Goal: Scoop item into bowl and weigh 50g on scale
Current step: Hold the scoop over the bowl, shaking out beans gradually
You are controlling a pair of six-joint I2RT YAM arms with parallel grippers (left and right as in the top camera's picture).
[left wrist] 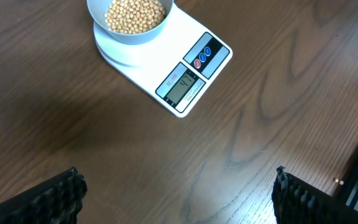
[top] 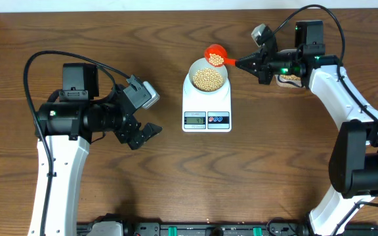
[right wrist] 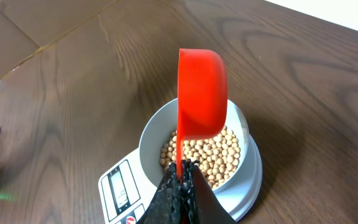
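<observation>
Gripping a red scoop (right wrist: 201, 93) by its handle, the right pincer (right wrist: 180, 180) is clamped tight, holding it tipped sideways over the bowl (right wrist: 151, 140). The bowl sits on the scale (top: 207, 108) mid-bench, holding beans (top: 208, 79). The left pincer (top: 148, 135) hangs wide open and empty beside the scale.

scoop (right wrist: 201, 93): red
beans (right wrist: 211, 157): beige-tan
bowl (right wrist: 149, 135): pale blue-grey
scale (left wrist: 143, 70): white
display (left wrist: 183, 84): grey
buttons (left wrist: 202, 56): red and blue
table (top: 176, 183): dark brown, wood-grained
right gripper (right wrist: 180, 173): black
</observation>
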